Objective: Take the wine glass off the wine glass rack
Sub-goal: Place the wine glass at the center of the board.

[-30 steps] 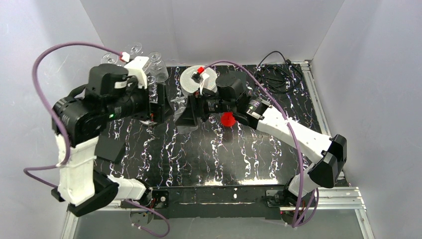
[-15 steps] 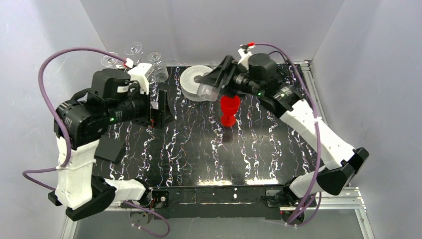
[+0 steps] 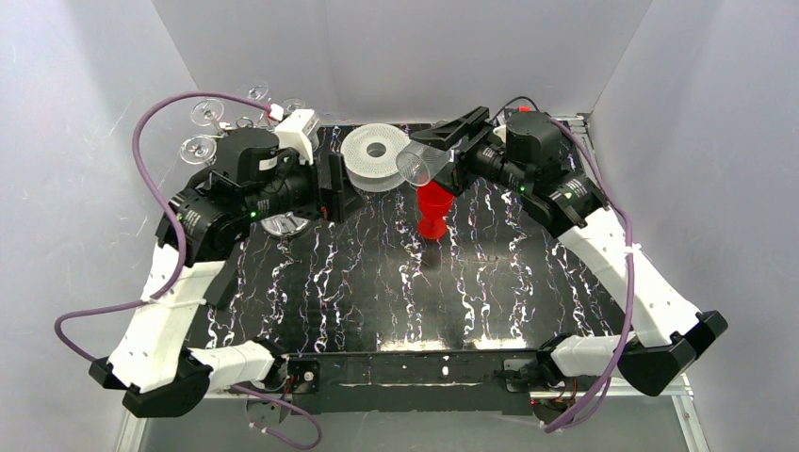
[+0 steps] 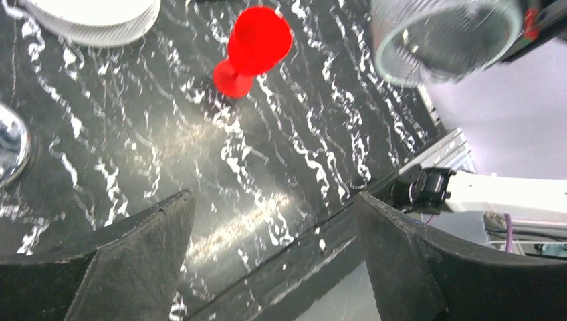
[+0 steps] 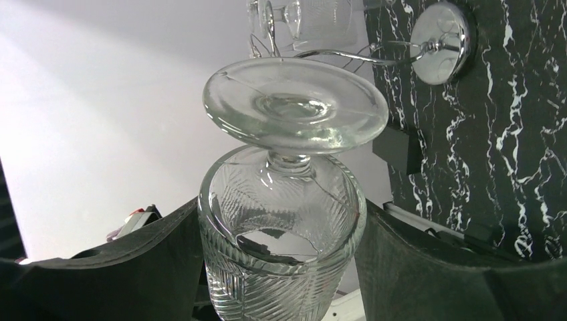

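My right gripper (image 3: 435,151) is shut on a clear ribbed wine glass (image 3: 420,162), which it holds on its side in the air above a red goblet (image 3: 433,209). In the right wrist view the bowl (image 5: 281,234) sits between both fingers, its foot (image 5: 294,103) pointing toward the camera. The wine glass rack (image 3: 283,224), a wire tree on a chrome disc, stands at the far left with several clear glasses (image 3: 200,149) hanging on it. My left gripper (image 3: 337,188) is open and empty just right of the rack. Between its fingers the left wrist view shows only table.
A white ribbed spool (image 3: 377,155) lies at the back centre, just left of the held glass. The red goblet (image 4: 257,47) stands upright on the black marbled table (image 3: 377,292). Black cables (image 3: 513,141) lie at the back right. White walls close in three sides.
My right arm has carried the glass from beside the left gripper, up and to the right, over the red goblet. The left arm has swung right and toward the back.
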`<state>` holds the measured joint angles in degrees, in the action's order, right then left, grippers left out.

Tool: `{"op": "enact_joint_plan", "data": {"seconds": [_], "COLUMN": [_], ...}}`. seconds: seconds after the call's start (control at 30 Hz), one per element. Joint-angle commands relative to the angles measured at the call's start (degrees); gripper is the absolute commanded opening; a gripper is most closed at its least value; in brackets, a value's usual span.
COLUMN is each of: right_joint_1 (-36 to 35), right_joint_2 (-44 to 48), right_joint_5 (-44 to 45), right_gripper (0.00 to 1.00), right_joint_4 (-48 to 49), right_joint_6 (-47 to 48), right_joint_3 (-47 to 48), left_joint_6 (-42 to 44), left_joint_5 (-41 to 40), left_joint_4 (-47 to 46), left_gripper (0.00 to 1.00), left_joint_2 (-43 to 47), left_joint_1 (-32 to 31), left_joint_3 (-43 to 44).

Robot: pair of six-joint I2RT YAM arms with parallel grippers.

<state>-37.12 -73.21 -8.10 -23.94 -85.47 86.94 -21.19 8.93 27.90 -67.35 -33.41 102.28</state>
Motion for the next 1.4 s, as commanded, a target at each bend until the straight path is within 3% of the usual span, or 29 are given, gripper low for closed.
{"op": "enact_joint_plan", "data": {"seconds": [0.0,0.1,0.63,1.37], "right_joint_1": [0.59,0.7,0.84,0.83], "right_joint_2": [3.76,4.99,6.03,8.84], "right_joint_5": [0.27,0.45,-2.09,-4.25], "right_gripper": [0.01,0.01,0.01,0.01], "right_joint_4": [6.59,7.47,6.59,11.25], "right_joint_6": [-8.58,-11.93,-22.93,-30.3], "right_joint_3": [-2.12,-4.69,-7.84,-12.02], "left_joint_6": [-1.09,-0.87,4.88,8.71], "left_joint_5": [2.59,2.75,0.31,-5.82], "left_joint_4": [-15.78,-21.14,-29.59,-33.0], "left_gripper": [0.85,0.81,0.64,0.41], "left_joint_2": [0.64,0.03,-5.28,-11.89], "left_joint_1": [-0.71,-1.57,-7.39,-12.32], "left_joint_3": [-4.11,-5.44,-5.89,-2.52]}}
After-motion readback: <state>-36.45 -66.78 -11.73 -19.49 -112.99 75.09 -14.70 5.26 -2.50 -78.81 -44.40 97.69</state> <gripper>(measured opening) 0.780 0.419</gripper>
